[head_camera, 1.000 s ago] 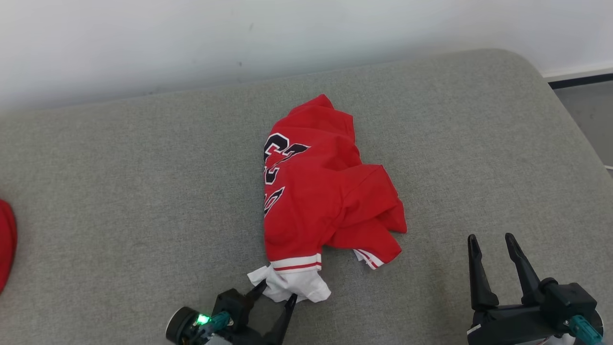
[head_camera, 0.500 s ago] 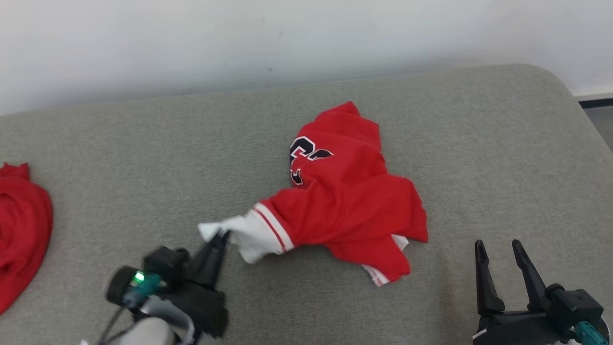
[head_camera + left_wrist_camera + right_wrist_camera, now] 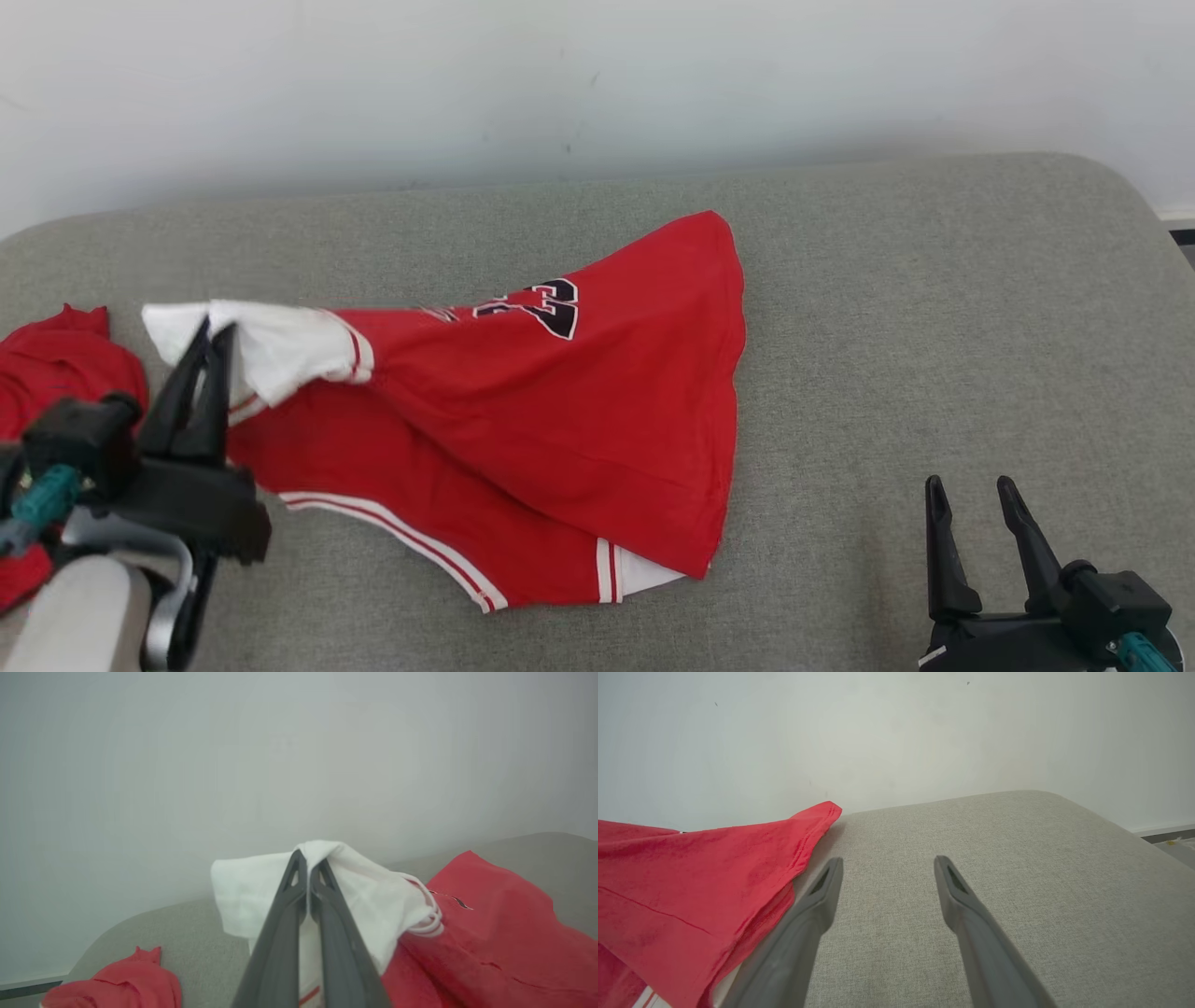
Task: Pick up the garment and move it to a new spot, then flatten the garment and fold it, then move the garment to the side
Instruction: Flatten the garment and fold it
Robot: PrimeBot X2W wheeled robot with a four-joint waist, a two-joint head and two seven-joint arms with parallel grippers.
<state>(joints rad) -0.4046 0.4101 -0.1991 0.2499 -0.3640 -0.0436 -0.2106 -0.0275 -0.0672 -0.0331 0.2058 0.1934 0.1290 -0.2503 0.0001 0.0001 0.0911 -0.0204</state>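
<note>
Jersey [image 3: 560, 420] lies long axis left-right on couch [image 3: 934, 327]; white sleeve points left, pinched by left gripper [image 3: 215, 329]. Right gripper [image 3: 967, 483] spread, empty. Red cloth [image 3: 56, 373] near sleeve end.

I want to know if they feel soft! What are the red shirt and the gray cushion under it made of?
The red shirt looks like thin, matte knit cloth: it drapes and creases. The gray cushion seems covered in coarse woven fabric: a speckled weave shows.
</note>
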